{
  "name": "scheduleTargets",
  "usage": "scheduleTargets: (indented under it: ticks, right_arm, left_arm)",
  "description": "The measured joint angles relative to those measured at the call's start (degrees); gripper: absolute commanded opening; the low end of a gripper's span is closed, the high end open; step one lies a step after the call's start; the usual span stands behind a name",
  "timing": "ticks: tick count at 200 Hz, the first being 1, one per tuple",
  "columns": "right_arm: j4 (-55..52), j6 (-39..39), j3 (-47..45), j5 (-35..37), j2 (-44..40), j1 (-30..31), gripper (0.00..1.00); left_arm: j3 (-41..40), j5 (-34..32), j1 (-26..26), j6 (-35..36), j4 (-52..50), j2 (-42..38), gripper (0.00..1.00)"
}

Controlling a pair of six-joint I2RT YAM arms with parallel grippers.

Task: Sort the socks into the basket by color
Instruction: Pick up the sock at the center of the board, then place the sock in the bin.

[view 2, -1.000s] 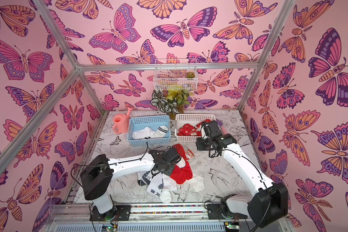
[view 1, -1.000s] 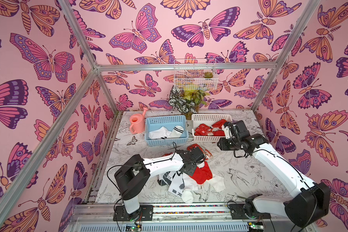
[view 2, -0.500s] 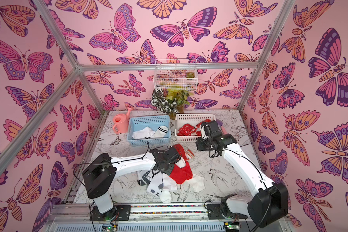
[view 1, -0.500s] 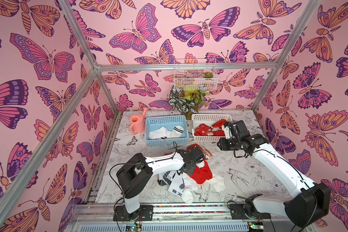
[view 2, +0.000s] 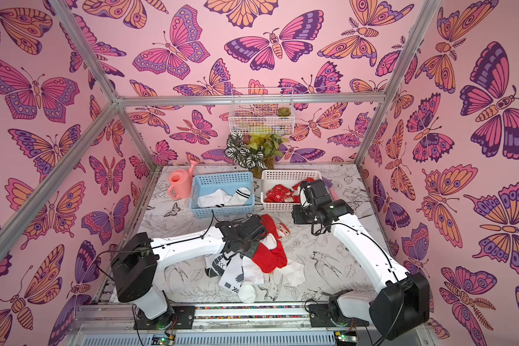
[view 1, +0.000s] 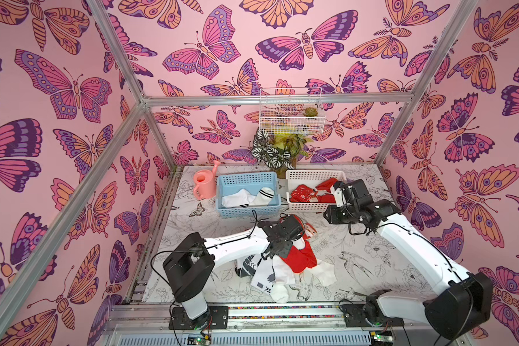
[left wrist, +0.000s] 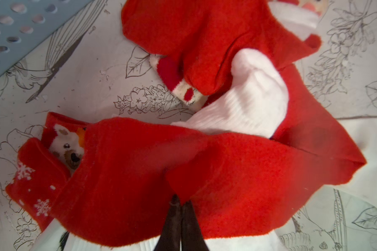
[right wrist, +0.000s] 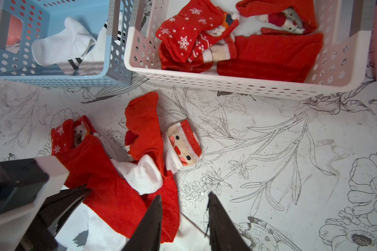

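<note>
One red sock point(left wrist: 128, 173) is pinched in the left pincer point(left wrist: 181, 203); right pincer point(right wrist: 184, 195) half-open, empty.

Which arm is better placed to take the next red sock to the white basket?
Left. The left jaws are shut on a red sock in the pile; the right jaws, nearer the white basket, stand open and empty.

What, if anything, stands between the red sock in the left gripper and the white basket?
Only flat loose socks and the near wall of the white basket lie ahead of the left gripper, shut on the red sock. The open right gripper hangs close beside that path.
</note>
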Motion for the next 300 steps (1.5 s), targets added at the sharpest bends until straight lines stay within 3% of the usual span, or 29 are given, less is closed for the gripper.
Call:
scheduleTargets:
  ticks: [87, 147, 300]
  right_arm:
    - [0.0, 0.0, 0.0, 0.0, 0.0, 0.0, 0.37]
    - [0.0, 0.0, 0.0, 0.0, -1.0, 0.0, 0.37]
    - [0.0, 1.8, -3.9, 0.0, -7.5, -1.3, 0.38]
  left_arm:
    - [5.6, 1.1, 0.3, 0.1, -3.1, -4.7, 0.0]
    - [13.1, 1.6, 4.3, 2.6, -5.2, -4.2, 0.0]
    - [58.1, 7.6, 11.1, 10.6, -9.7, 24.0, 0.0]
